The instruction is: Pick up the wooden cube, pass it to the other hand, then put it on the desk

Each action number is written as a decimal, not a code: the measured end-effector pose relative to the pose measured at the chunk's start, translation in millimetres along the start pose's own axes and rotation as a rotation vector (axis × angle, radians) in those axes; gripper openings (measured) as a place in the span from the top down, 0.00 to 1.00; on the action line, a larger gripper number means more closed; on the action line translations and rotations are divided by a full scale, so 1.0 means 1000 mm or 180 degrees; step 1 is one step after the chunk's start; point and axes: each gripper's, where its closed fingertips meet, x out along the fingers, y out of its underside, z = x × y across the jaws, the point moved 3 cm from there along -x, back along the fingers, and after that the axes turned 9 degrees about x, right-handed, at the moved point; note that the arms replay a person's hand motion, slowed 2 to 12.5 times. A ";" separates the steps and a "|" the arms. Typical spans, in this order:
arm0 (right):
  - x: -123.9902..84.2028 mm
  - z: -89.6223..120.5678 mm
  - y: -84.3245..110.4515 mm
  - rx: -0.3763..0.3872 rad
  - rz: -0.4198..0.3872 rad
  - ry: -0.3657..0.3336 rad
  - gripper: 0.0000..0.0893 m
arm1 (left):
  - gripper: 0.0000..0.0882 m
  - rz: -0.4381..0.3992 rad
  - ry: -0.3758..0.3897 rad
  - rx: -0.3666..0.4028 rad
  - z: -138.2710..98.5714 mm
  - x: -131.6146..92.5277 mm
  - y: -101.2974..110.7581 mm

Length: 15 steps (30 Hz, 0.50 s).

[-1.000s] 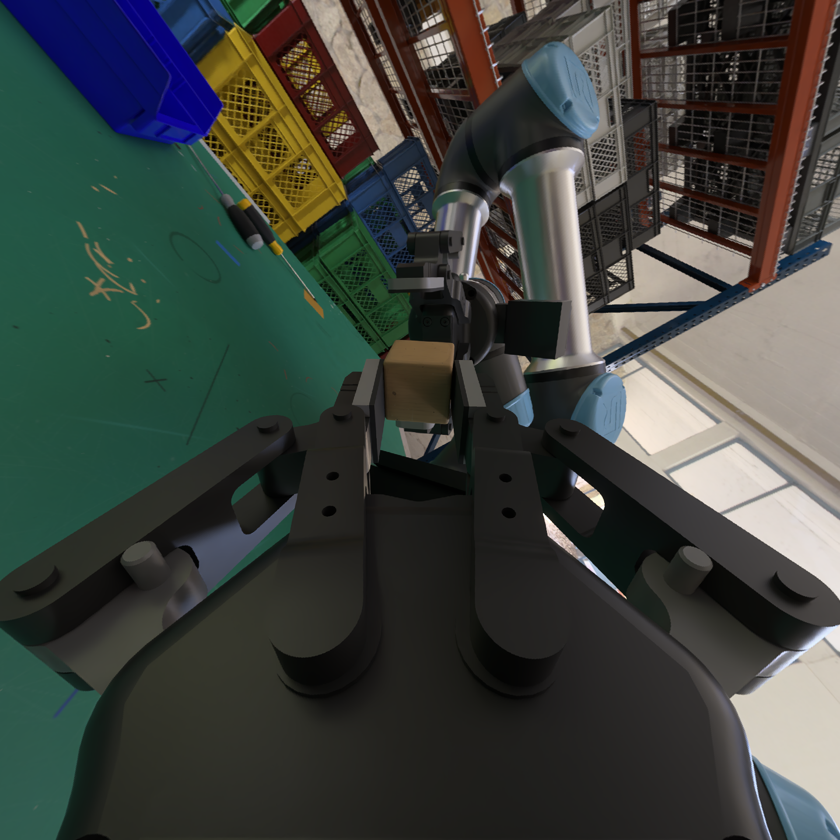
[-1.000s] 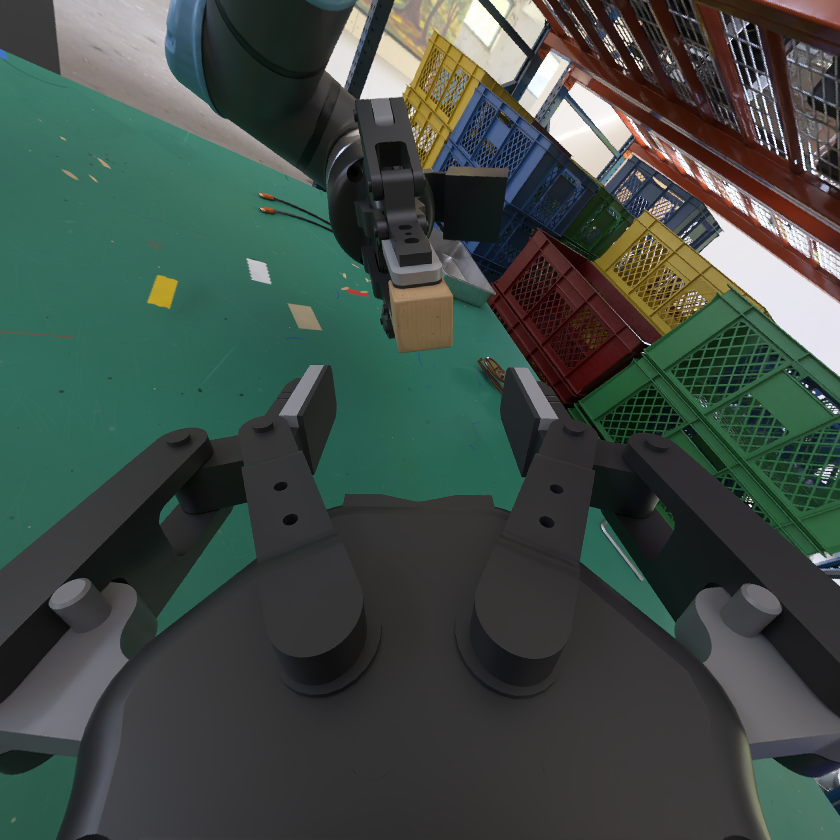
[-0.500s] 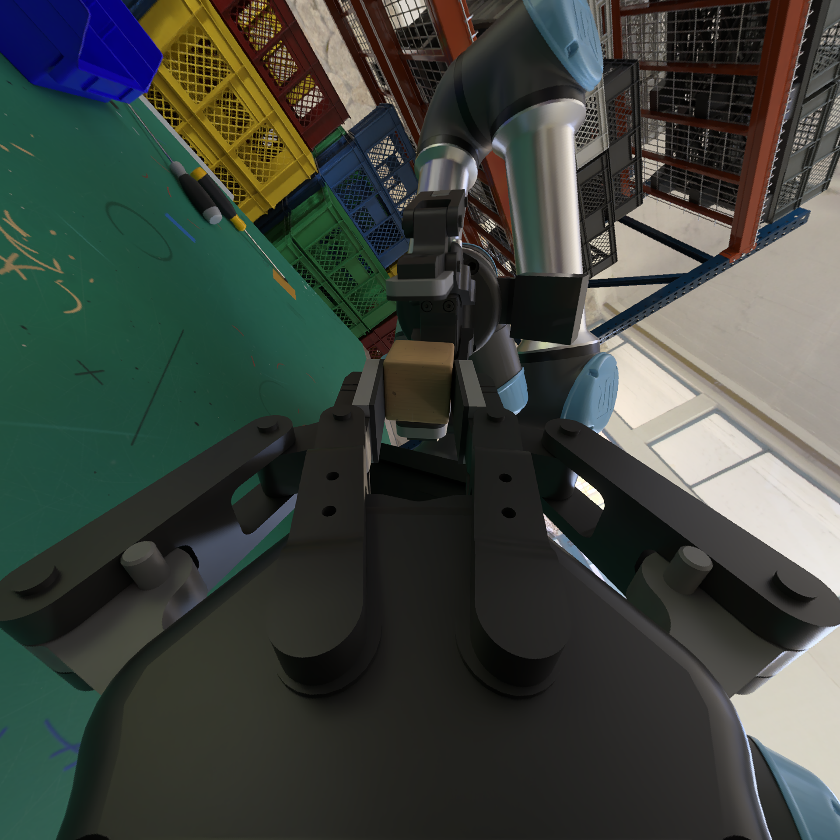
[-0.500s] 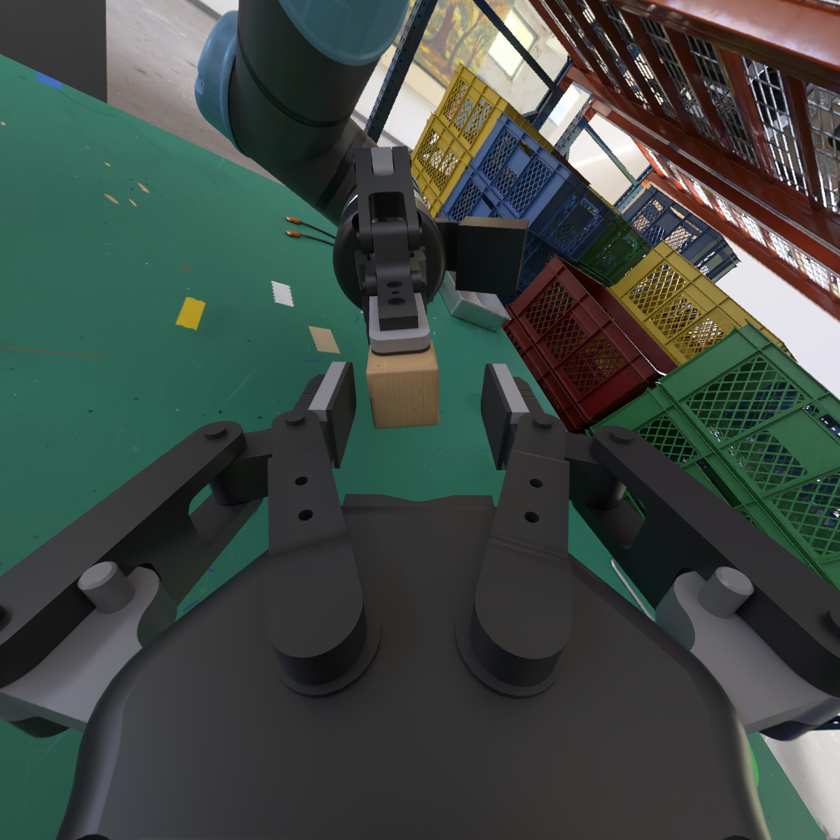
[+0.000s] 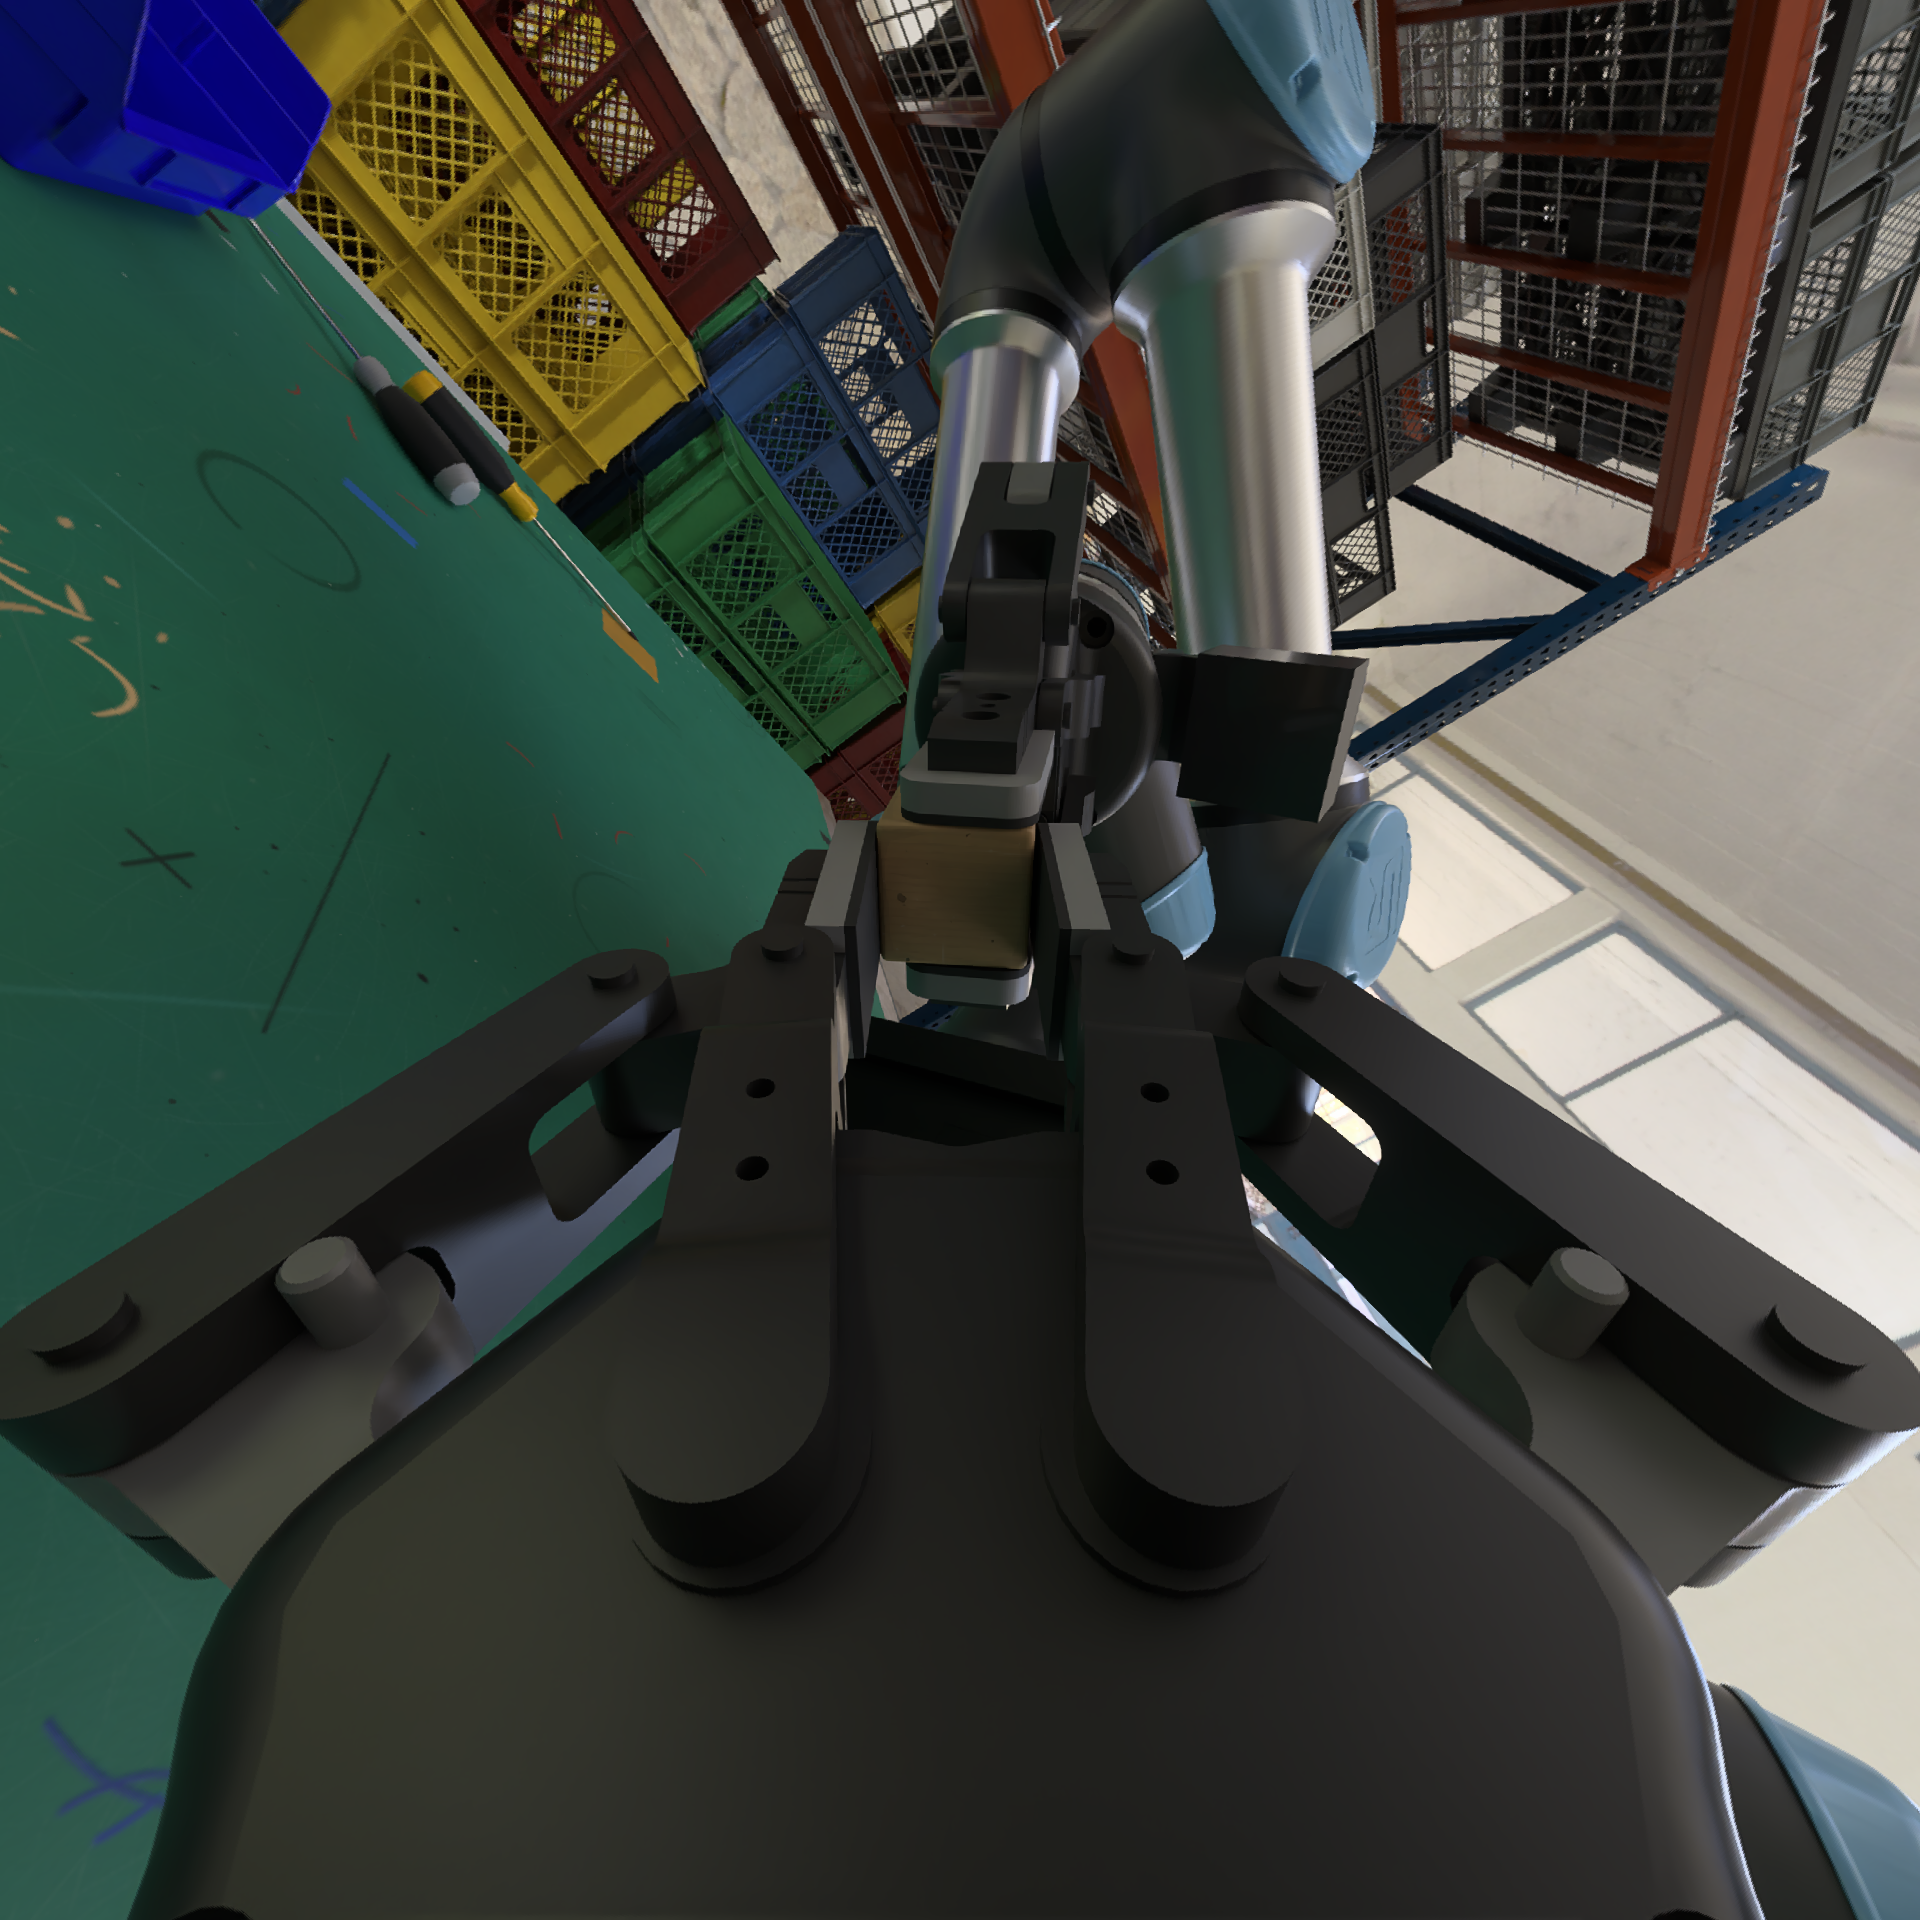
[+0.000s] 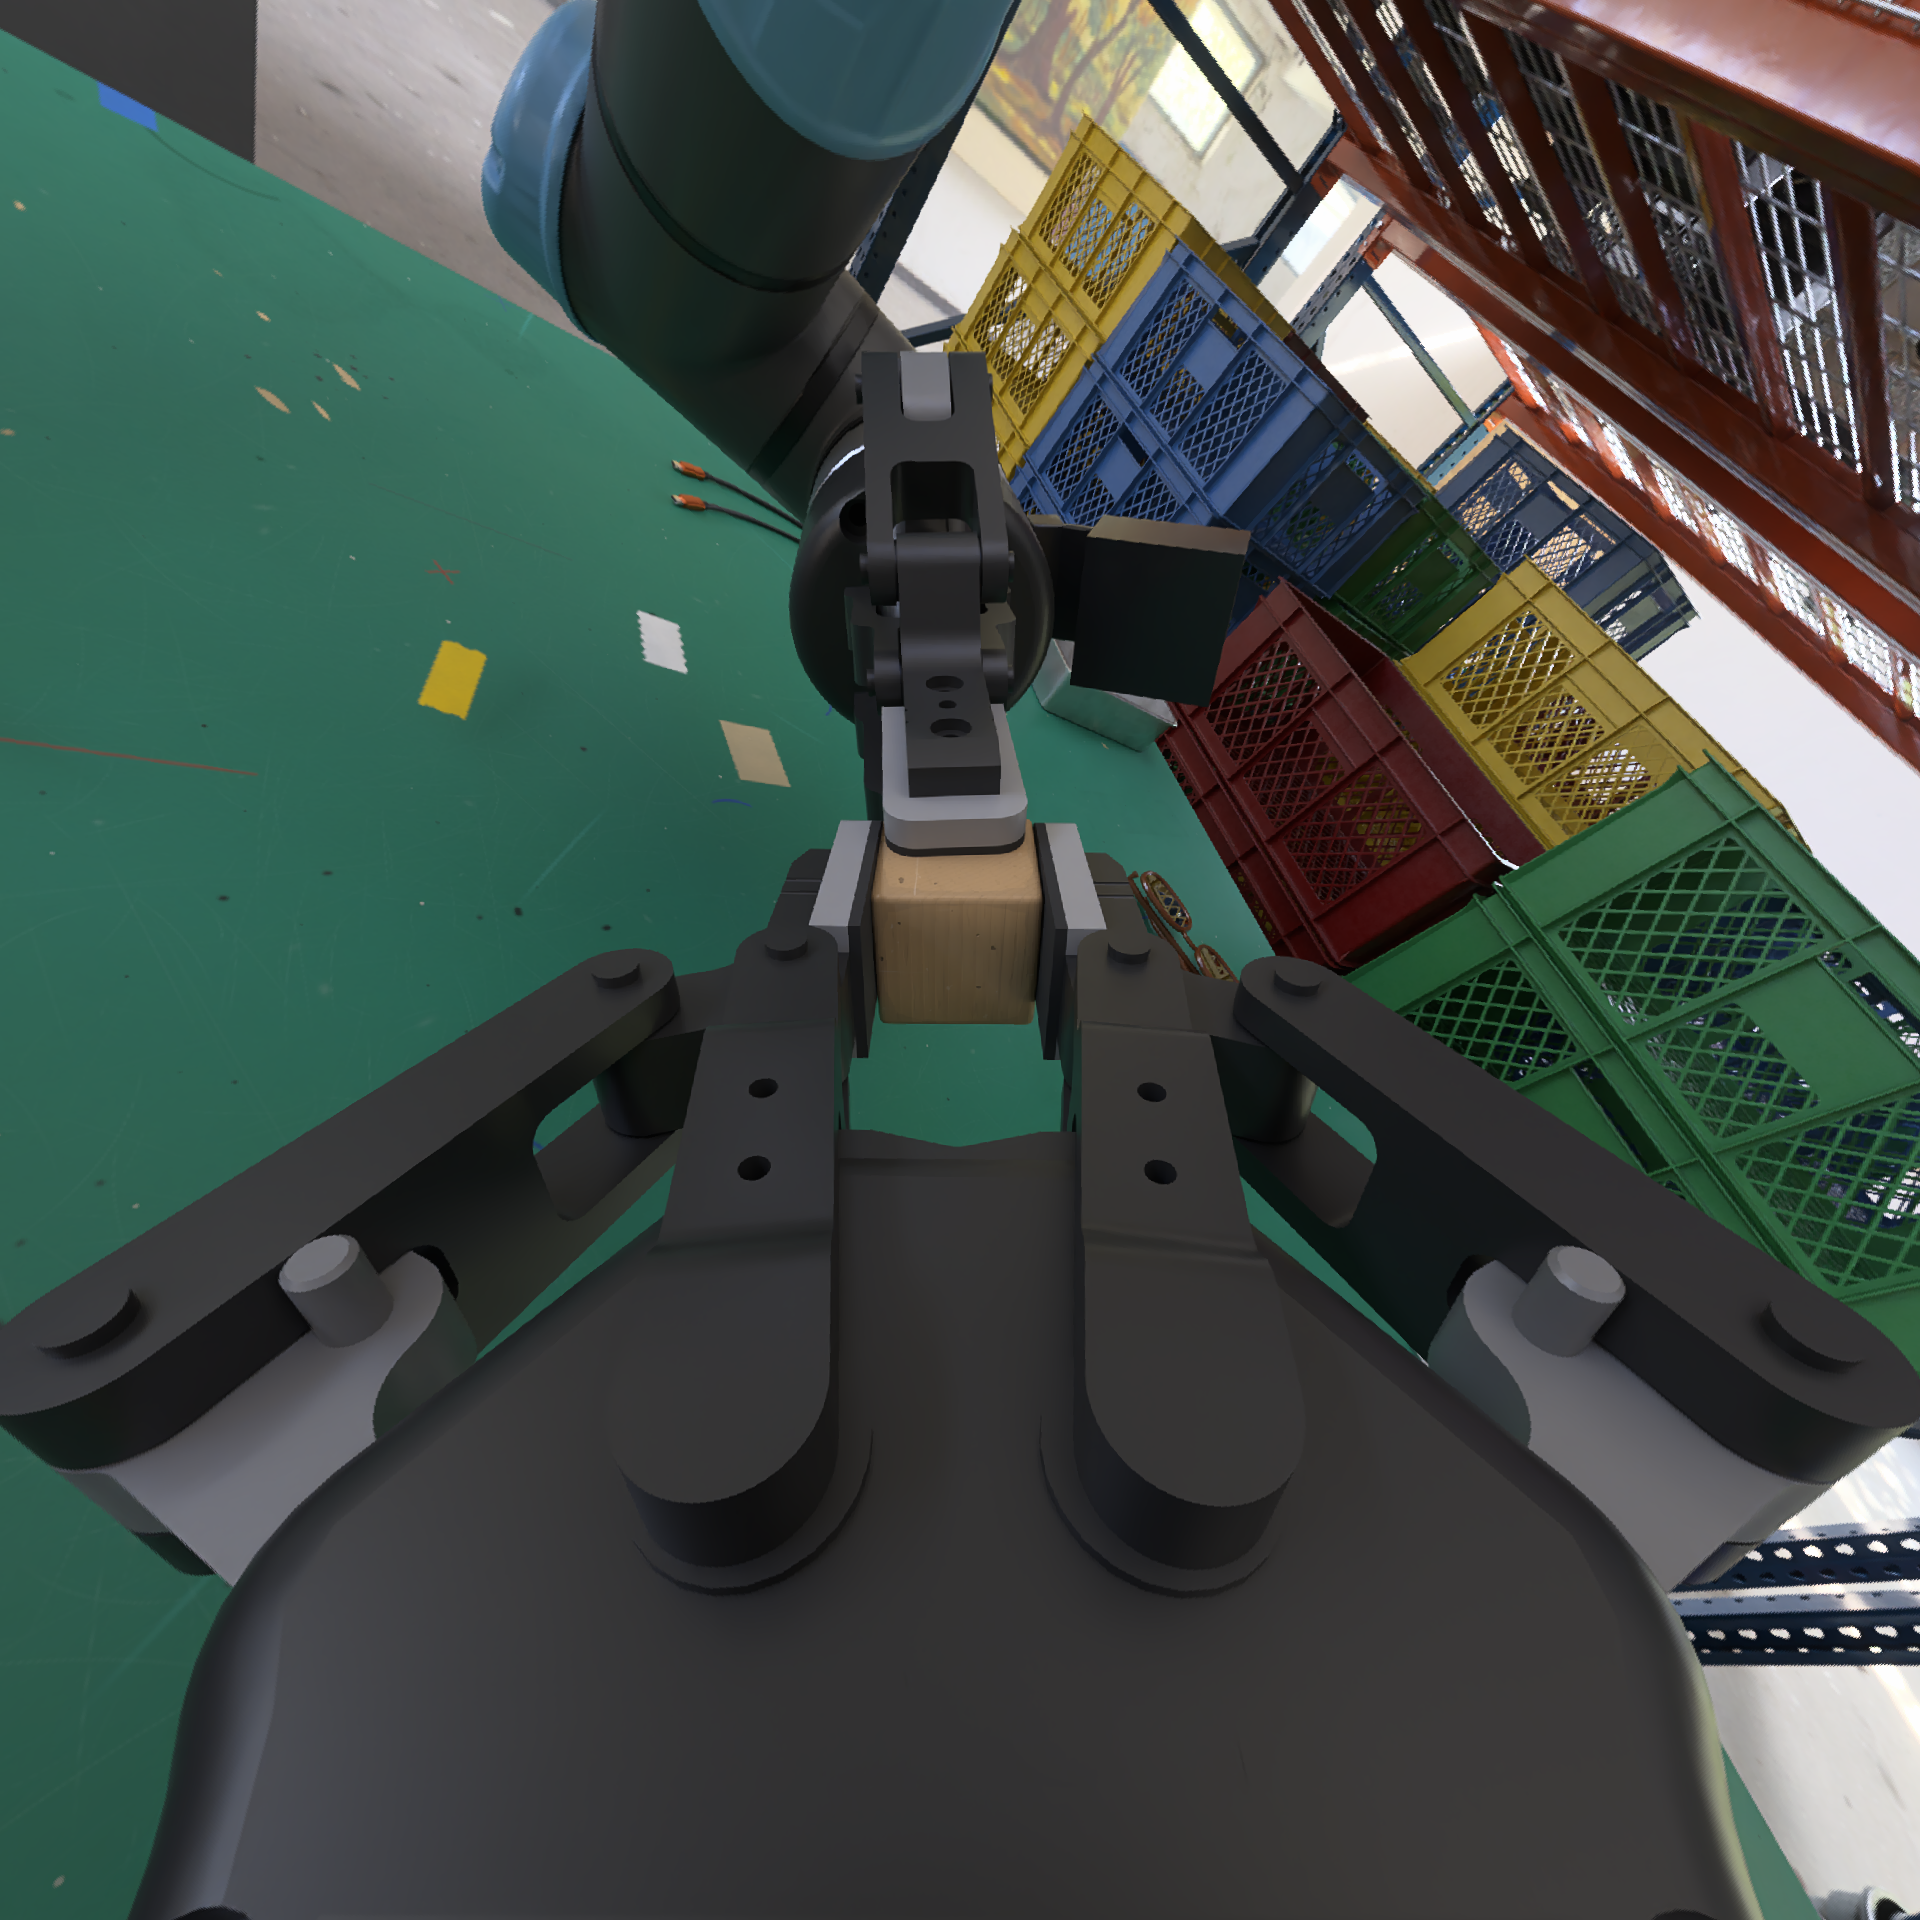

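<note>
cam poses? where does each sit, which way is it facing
Left wrist view: on the left tool, facing along its fingers at the wooden cube; the right tool beyond it.
Right wrist view: on the right tool, facing the cube over the green desk.
Shared: the cube, both tools, each clamping a different pair of its faces.

Wooden cube (image 6: 956,940) between right pincer (image 6: 956,914) pads, left pincer (image 5: 956,899) pads, above desk (image 6: 312,831)

Both grippers' jaws closed, crosswise.
</note>
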 end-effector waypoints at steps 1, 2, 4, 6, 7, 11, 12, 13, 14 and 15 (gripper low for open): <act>0.000 0.000 0.001 -0.0008 0.0012 0.0003 0.72 | 0.70 0.0007 -0.0003 0.0002 0.000 0.000 0.001; -0.001 0.001 0.001 -0.0017 0.0023 0.0006 0.72 | 0.70 0.0011 -0.0005 0.0002 0.001 0.001 0.001; -0.001 0.001 0.002 -0.0035 0.0040 0.0013 0.72 | 0.70 0.0011 -0.0003 0.0000 0.001 0.001 0.001; -0.002 0.001 0.002 -0.0051 0.0046 0.0021 0.72 | 0.70 0.0002 0.0010 -0.0006 0.002 0.002 0.002; -0.003 0.001 0.002 -0.0056 0.0046 0.0024 0.72 | 0.70 -0.0004 0.0019 -0.0009 0.002 0.003 0.002; -0.005 0.001 0.003 -0.0058 0.0051 0.0034 0.72 | 0.70 -0.0026 0.0052 -0.0018 0.002 0.005 0.002; -0.006 0.000 0.003 -0.0060 0.0052 0.0039 0.72 | 0.70 -0.0031 0.0058 -0.0017 0.003 0.006 0.002; -0.006 0.000 0.003 -0.0062 0.0052 0.0045 0.72 | 0.70 -0.0036 0.0063 -0.0015 0.003 0.007 0.002; -0.007 0.000 0.003 -0.0066 0.0052 0.0051 0.72 | 0.71 -0.0041 0.0066 -0.0010 0.003 0.007 0.001; -0.008 -0.001 0.003 -0.0072 0.0052 0.0058 0.72 | 0.71 -0.0044 0.0067 -0.0003 0.003 0.008 0.001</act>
